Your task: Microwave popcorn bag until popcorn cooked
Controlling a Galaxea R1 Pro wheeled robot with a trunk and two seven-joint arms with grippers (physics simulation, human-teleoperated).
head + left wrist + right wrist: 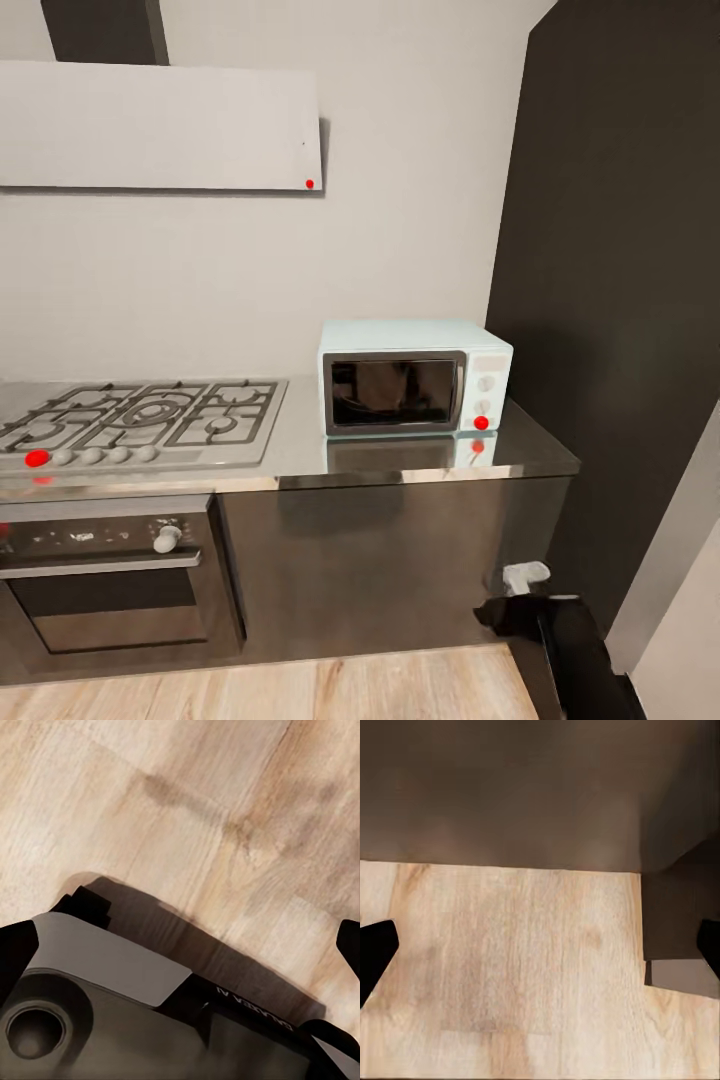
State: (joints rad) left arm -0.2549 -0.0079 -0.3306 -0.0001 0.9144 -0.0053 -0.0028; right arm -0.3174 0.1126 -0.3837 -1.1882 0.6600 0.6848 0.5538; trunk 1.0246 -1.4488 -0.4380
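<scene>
From the head camera, the microwave [415,377] stands on the countertop [400,455] near its right end, its long axis running along the back wall [400,200]; its dark glass door faces out toward the robot and is closed, with the white control panel, two knobs and a red dot at its right side. The countertop is a grey reflective slab over dark cabinets [380,570], mirroring the microwave's front; to the left, set into the same top, lies a gas hob [140,420] with a row of pale knobs and a red dot along its front edge; below the hob sits a steel built-in oven [110,580]; above the hob hangs a pale extractor hood [160,125] bearing a small red dot. A tall dark panel [620,300] rises just right of the countertop's end; light wooden floor [300,690] runs along the foot of the cabinets; a dark part of the robot with a pale piece shows at the lower right.

In the left wrist camera, wooden floor [195,810] lies beneath; the robot's grey and black base [112,997] crosses under the view; the left gripper's dark fingertips [349,945] sit at opposite edges, spread wide and holding nothing.

In the right wrist camera, wooden floor [525,967] meets a dark cabinet front [525,787]; the right gripper's dark fingertips [373,949] sit at opposite edges, likewise spread apart and empty.
</scene>
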